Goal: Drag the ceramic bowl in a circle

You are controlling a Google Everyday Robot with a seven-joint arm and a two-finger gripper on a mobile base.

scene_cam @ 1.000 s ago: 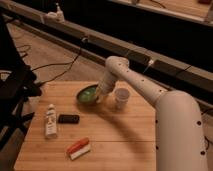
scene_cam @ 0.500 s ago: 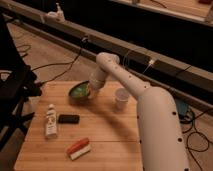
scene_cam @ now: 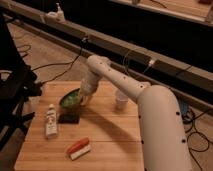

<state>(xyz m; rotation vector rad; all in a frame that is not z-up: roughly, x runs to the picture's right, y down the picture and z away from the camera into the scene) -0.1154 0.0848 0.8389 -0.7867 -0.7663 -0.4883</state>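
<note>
The green ceramic bowl (scene_cam: 71,98) sits on the wooden table (scene_cam: 107,135), left of centre and tipped a little, right next to a small black block (scene_cam: 69,118). My gripper (scene_cam: 86,95) reaches down from the white arm onto the bowl's right rim. The small white cup (scene_cam: 121,99) stands apart to the right of the bowl.
A white bottle (scene_cam: 51,121) lies at the table's left side. A red and white object (scene_cam: 78,148) lies near the front. A dark chair (scene_cam: 15,90) stands left of the table. Cables run over the floor behind.
The bowl has moved left and toward the front with my gripper, away from the white cup, and now sits close to the black block.
</note>
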